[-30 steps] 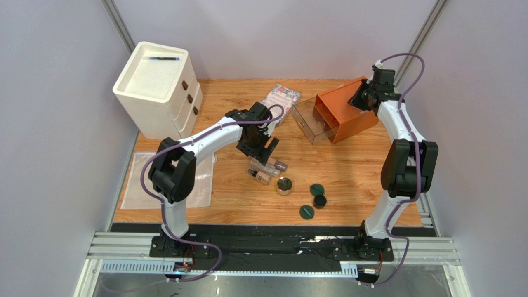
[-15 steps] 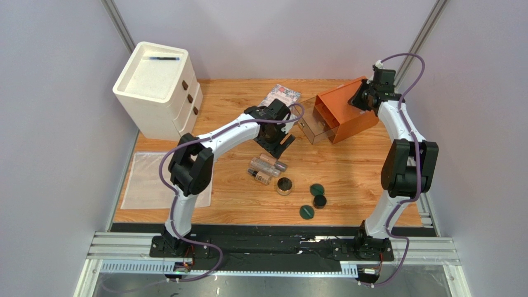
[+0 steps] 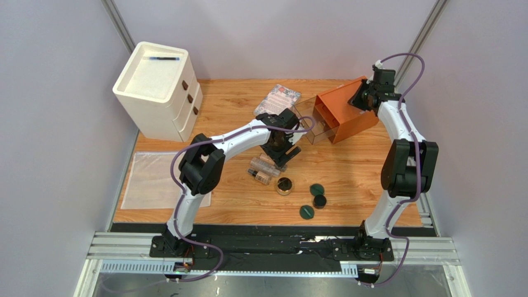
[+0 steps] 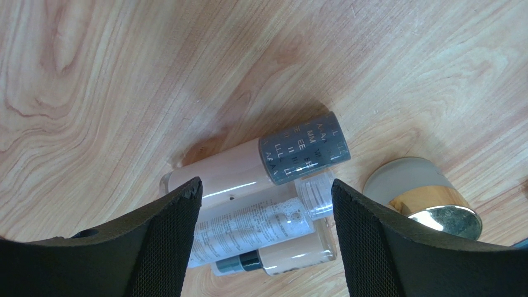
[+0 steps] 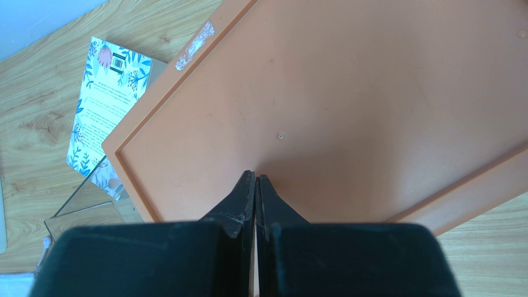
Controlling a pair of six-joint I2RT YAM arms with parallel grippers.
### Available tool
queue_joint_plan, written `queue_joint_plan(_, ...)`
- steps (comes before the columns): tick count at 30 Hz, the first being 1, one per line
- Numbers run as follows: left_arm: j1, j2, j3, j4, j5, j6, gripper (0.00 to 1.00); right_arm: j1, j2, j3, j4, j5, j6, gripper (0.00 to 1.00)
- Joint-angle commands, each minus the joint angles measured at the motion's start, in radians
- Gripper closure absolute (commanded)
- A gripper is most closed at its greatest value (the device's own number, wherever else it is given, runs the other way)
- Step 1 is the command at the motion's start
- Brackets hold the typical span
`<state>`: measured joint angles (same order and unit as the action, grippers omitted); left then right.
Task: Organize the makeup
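The 3 tubes [image 4: 229, 170] lie bunched side by side on the wooden tabletop [image 4: 93, 74]. They are smooth cylinders of pinkish and clear plastic, and the top one has a matte grey lettered cap. Just beside them sits the compact [image 4: 427, 198], round and frosted with a shiny gold rim. My left pincer [image 4: 265, 185] hangs over the tubes, spread wide and holding nothing, so I judge this is the pick-up step. Next I must lower, straddle 1 tube and close without rolling its neighbours. My right pincer [image 5: 256, 179] is closed tight and empty, over the orange box [image 5: 347, 105]'s flat, smooth face; I cannot tell whether it touches.
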<state>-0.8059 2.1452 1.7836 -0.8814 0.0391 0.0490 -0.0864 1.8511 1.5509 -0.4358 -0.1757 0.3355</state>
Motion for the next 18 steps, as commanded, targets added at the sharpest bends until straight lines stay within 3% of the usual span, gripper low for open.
queue_joint_plan(1, -0.009, 0.033, 0.046, -0.010, -0.001, 0.029, 0.19, 0.005, 0.060, -0.060, -0.173, 0.005, -0.032, 1.00)
queue_joint_plan(13, -0.013, 0.110, 0.099, 0.013, -0.038, -0.023, 0.22, 0.002, 0.065, -0.057, -0.176, 0.001, -0.027, 1.00)
queue_joint_plan(16, -0.013, 0.128, 0.117, 0.012, -0.059, -0.034, 0.31, 0.004, 0.066, -0.054, -0.175, 0.001, -0.029, 1.00)
queue_joint_plan(18, -0.013, 0.142, 0.131, 0.006, -0.053, -0.034, 0.48, 0.002, 0.066, -0.054, -0.176, 0.001, -0.030, 1.00)
